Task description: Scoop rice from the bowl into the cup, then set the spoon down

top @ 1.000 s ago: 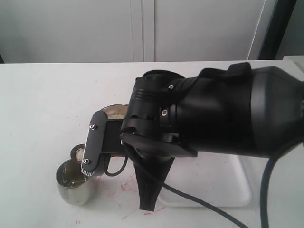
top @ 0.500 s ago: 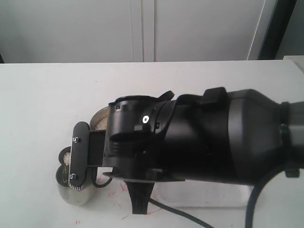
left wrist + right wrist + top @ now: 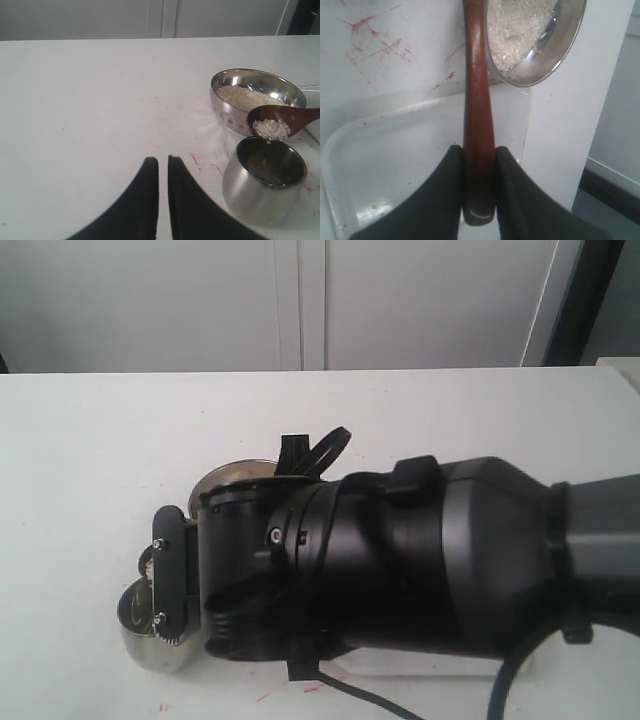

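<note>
The dark wooden spoon point(image 3: 283, 119) hangs tilted over the steel cup point(image 3: 264, 181), its scoop holding rice point(image 3: 271, 129) with a grain or two dropping from the edge. My right gripper point(image 3: 479, 150) is shut on the spoon's handle point(image 3: 478, 95) near its end. Just behind the cup stands the steel bowl point(image 3: 223, 107), with a heap of rice point(image 3: 244, 97) in it. My left gripper point(image 3: 163, 162) hovers low over the bare table left of the cup, jaws nearly together and nothing between them. In the exterior view the right arm hides most of the bowl point(image 3: 222, 480); the cup point(image 3: 140, 638) shows at lower left.
A white tray point(image 3: 395, 170) lies on the table under the right gripper, beside the bowl. Red smears point(image 3: 194, 159) mark the tabletop around the cup. The right arm's black bulk point(image 3: 430, 560) fills the middle and right of the exterior view.
The right arm has shifted a little and rolled its wrist, tipping the spoon's scoop over the cup. More of the bowl now shows past the arm.
</note>
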`<state>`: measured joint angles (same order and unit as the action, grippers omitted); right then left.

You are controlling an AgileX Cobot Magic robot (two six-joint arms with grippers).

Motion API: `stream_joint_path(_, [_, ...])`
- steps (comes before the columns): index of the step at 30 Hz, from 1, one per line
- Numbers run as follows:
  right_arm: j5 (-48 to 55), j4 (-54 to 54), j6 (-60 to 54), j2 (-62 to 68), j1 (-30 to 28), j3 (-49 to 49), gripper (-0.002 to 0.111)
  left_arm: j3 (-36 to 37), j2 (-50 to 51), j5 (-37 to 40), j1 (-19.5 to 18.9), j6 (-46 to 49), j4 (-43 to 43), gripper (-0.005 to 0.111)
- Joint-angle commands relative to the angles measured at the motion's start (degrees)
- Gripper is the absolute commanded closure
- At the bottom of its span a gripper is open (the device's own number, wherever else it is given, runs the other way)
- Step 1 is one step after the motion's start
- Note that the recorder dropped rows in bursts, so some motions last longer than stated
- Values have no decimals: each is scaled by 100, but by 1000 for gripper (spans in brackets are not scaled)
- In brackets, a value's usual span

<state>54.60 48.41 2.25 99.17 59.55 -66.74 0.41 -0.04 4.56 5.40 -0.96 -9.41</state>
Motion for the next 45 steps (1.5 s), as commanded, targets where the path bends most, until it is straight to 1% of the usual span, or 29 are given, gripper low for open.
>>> stream_joint_path(1, [98, 341, 73, -9, 200, 20, 108, -41, 4, -19, -9, -10, -37, 92])
stream_joint_path(3, [139, 422, 73, -9, 272, 20, 108, -41, 4, -19, -9, -10, -37, 92])
stream_joint_path(12, [579, 561, 24, 14, 268, 20, 108, -41, 4, -19, -9, -10, -37, 92])
stream_joint_path(21, [578, 548, -157, 24, 279, 20, 108, -41, 4, -19, -9, -10, -37, 92])
stream_joint_path(25, [578, 572, -184, 35, 445, 20, 108, -41, 4, -19, -9, -10, -37, 92])
stream_joint_path(31, [639, 596, -225, 35, 445, 20, 108, -41, 4, -19, -9, -10, -37, 92])
stream_joint_path(35, [678, 887, -225, 35, 445, 20, 108, -41, 4, -19, -9, -10, -37, 92])
stream_joint_path(45, [656, 936, -373, 35, 445, 20, 108, -41, 4, -19, -9, -10, -37, 92])
